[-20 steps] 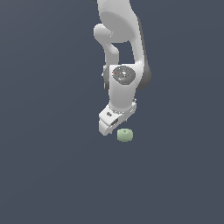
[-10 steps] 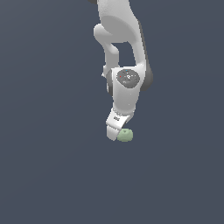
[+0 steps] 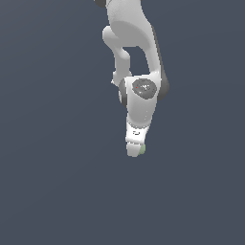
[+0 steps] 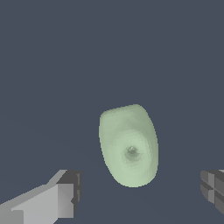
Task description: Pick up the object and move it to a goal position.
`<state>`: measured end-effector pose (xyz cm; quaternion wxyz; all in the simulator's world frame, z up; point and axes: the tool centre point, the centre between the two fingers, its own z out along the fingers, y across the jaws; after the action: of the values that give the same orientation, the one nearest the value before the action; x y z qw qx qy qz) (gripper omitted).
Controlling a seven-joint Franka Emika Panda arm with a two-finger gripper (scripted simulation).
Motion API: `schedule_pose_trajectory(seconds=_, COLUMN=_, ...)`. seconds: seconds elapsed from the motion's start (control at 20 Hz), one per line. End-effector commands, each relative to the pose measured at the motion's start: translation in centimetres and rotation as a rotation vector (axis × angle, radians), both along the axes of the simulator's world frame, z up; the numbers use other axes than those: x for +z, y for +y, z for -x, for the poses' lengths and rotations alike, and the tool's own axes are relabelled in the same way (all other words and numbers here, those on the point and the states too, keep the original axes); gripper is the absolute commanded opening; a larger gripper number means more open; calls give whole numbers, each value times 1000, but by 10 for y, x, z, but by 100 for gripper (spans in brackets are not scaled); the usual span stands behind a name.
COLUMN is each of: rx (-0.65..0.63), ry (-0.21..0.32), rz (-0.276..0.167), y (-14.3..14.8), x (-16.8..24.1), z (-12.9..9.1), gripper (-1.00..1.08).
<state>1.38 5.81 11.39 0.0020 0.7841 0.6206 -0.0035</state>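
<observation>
The object point(image 4: 129, 146) is a small pale green rounded lump with a dimple on top, lying on the dark grey floor. In the wrist view it sits between my two fingertips point(image 4: 65, 192), with a clear gap on each side. My gripper point(image 4: 140, 192) is open around it and touches nothing. In the exterior view the white gripper point(image 3: 135, 150) has come down over the object point(image 3: 142, 150), and only a thin green sliver shows at its edge.
The white arm point(image 3: 136, 57) rises from the gripper toward the top of the exterior view. A plain dark grey floor point(image 3: 57, 182) surrounds everything.
The gripper has descended over the last second from above and beside the object down onto it, so the object is now mostly covered in the exterior view. The object has not moved.
</observation>
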Motion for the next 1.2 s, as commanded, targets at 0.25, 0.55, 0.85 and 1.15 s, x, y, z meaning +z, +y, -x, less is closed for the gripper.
schedule_pose_trajectory(seconds=0.25, rx=151, ry=-1, rz=-5, y=8, x=-4, z=-1, gripper=100)
schedule_pose_trajectory(seconds=0.55, rx=206, ry=-2, rz=-8, y=10, x=-5, z=-2, gripper=100)
schedule_pose_trajectory(seconds=0.85, rx=208, ry=-2, rz=-8, y=10, x=-6, z=-1, gripper=100)
schedule_pose_trajectory(seconds=1.15, rx=211, ry=-2, rz=-8, y=11, x=-29, z=-1, gripper=100)
